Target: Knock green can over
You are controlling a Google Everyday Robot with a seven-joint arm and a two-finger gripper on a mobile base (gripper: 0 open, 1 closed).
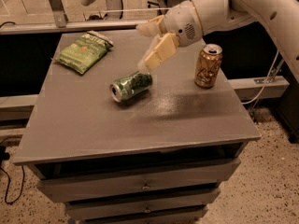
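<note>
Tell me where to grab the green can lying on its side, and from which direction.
I'd grip the green can across the middle of its body, coming straight down from above. It lies flat on the table, silver top toward the front left, so both curved sides are free there. The gripper hangs just above its far end.

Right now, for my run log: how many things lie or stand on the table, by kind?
Drink cans: 2 (green can on its side, orange-gold can upright)
Snack bags: 1 (green snack bag, lying flat)
Total: 3
The gripper hangs open close above the green can and holds nothing.
</note>
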